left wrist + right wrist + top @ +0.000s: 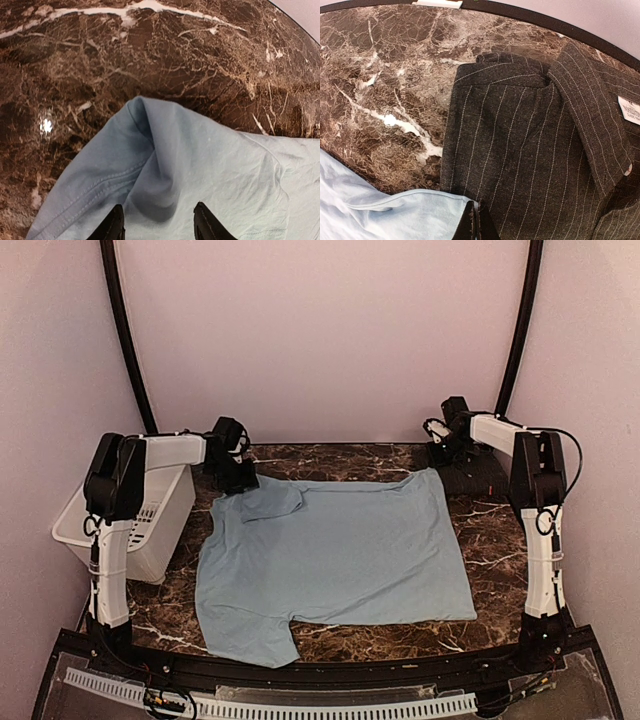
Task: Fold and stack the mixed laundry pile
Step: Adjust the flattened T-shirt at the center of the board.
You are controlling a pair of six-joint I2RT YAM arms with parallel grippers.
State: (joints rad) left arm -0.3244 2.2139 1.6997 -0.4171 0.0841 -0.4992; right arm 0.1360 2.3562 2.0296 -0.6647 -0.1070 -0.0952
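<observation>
The light blue T-shirt [340, 550] lies spread flat on the marble table [495, 540], its far left sleeve folded in. My left gripper [235, 475] stands over that far left corner. Its jaws are apart and straddle a raised fold of the blue cloth [200, 165], the gripper [161, 227] low over it. My right gripper [440, 452] is at the shirt's far right corner, shut [479, 225] on the blue hem [380, 215]. The black pinstriped shirt [475, 478] lies folded right beside it, collar and label showing [535, 150].
A white plastic bin [150, 525] stands at the table's left edge, beside the left arm. Curved black frame tubes rise at the back left and back right. Walls enclose the table on three sides.
</observation>
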